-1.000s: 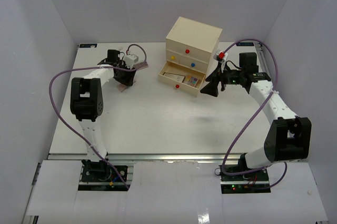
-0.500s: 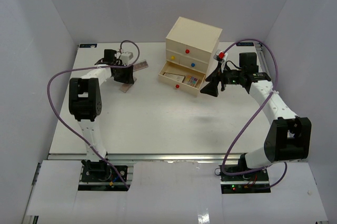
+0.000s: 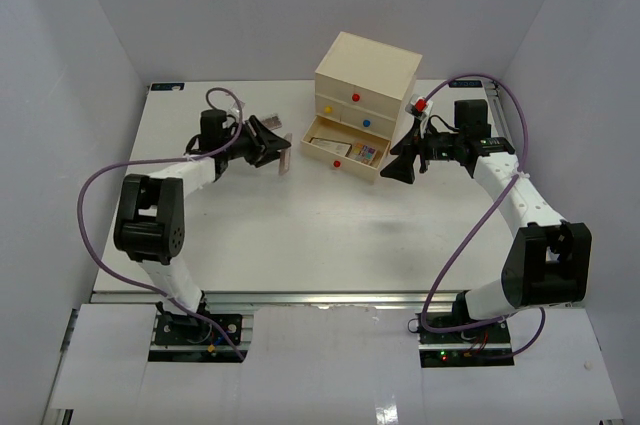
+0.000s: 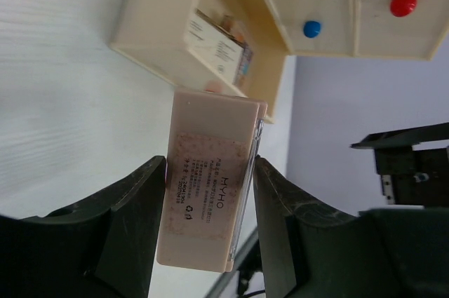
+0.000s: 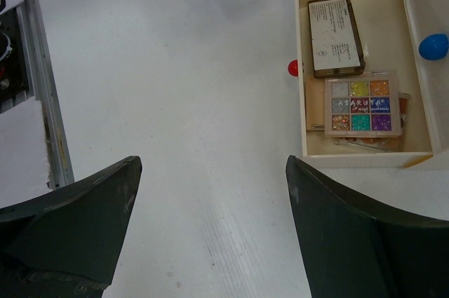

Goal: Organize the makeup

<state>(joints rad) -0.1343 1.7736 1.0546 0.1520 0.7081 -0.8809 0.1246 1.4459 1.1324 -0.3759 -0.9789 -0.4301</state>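
At ten o'clock on the table (image 3: 300, 235) we see the left gripper (image 3: 268, 145) pinching a pale pink palette case (image 4: 210, 207) by its long sides, well above the surface. At twelve, the chest (image 3: 367, 70) has its bottom drawer (image 3: 355, 167) open, with a glitter palette (image 5: 363, 105) and a labelled compact (image 5: 335, 35) inside. At two, the right gripper (image 3: 403, 167) hangs with its jaws spread wide, holding nothing.

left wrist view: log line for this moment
left end effector: holding peach palette | right end effector: open, empty | bottom drawer: open
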